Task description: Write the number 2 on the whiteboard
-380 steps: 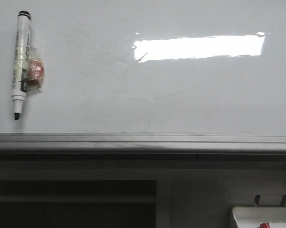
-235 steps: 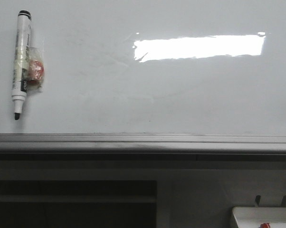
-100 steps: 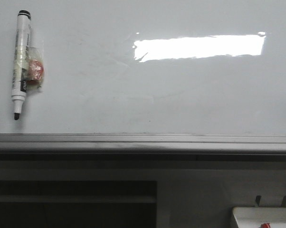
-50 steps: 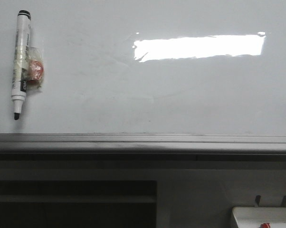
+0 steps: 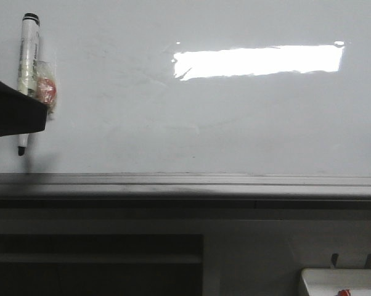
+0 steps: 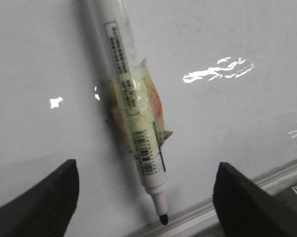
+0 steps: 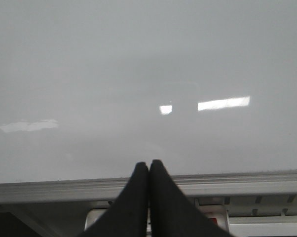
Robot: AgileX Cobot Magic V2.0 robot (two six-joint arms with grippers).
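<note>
The whiteboard (image 5: 204, 123) is glossy white, with a bright rectangular reflection and a grey metal ledge (image 5: 185, 184) along its lower edge. No number 2 shows on it. A white marker (image 5: 28, 55) with a black tip pointing down, wrapped in yellowish tape with a red patch, sticks to the board at the far left. A dark finger (image 5: 16, 114) of my left gripper covers the marker's lower part in the front view. In the left wrist view my left gripper (image 6: 146, 168) is open, its fingers on either side of the marker (image 6: 131, 113), apart from it. My right gripper (image 7: 149, 165) is shut and empty above the ledge (image 7: 237, 182).
A white tray (image 5: 339, 280) with something red in it sits below the ledge at the bottom right, under two small hooks. A dark recess (image 5: 93, 265) lies below the ledge on the left. The tray also shows in the right wrist view (image 7: 207, 217).
My left gripper has come into the front view from the left edge and now covers the marker's lower half. The marker and the board look the same.
</note>
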